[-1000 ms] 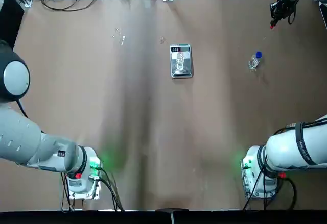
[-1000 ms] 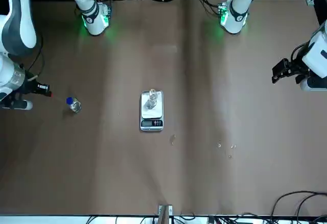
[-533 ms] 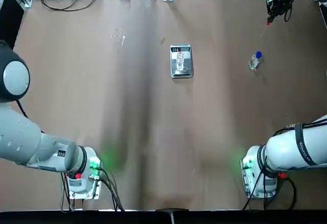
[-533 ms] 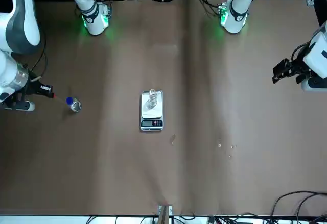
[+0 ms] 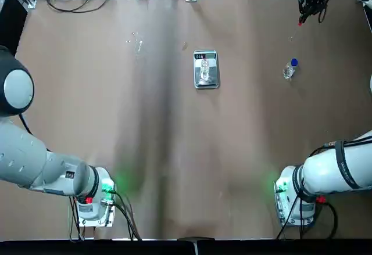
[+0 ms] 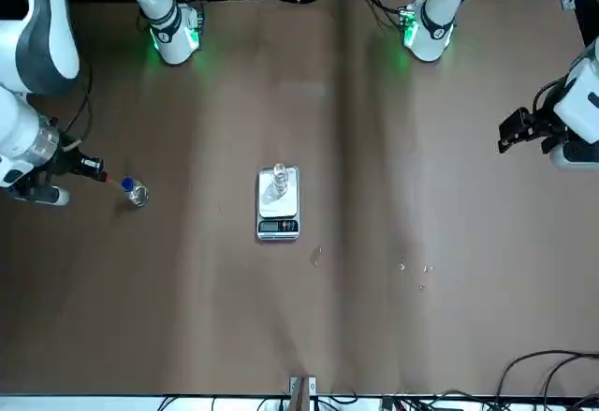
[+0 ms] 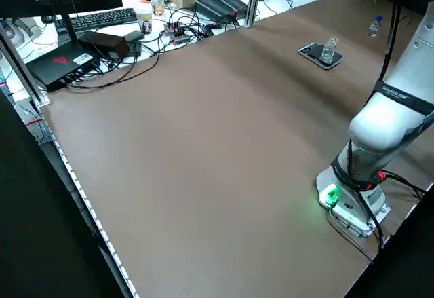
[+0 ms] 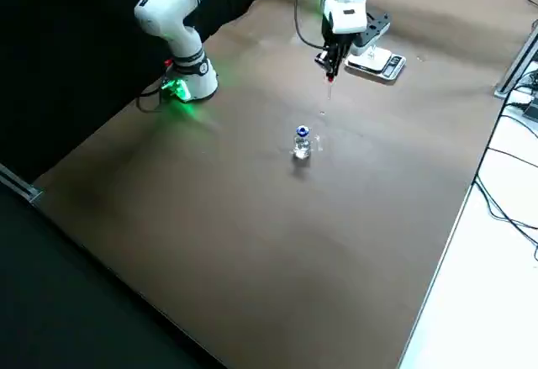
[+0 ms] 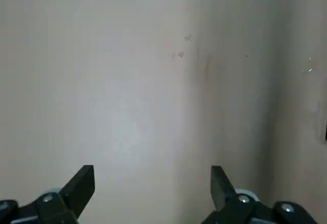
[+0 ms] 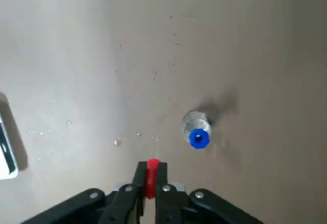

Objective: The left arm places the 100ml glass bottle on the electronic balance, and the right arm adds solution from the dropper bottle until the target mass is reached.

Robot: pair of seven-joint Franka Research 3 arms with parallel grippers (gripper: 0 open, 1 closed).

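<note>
While right gripper [image 10: 149, 183] pinches dropper [image 10: 152, 179], its glass tip is visible.

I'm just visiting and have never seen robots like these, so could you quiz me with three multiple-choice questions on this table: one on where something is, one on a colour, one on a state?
1. Where is the 100ml glass bottle?
A. on the electronic balance
B. lying by the cables
C. in the left end effector

2. What colour is the collar of the dropper bottle?
A. green
B. blue
C. yellow

3. What does the right end effector hold?
A. nothing
B. the balance
C. a red-tipped dropper

Answers: 1 A, the clear bottle stands on the scale's plate. 2 B, blue shows at its neck. 3 C, its fingers are closed on the red tip.
</note>
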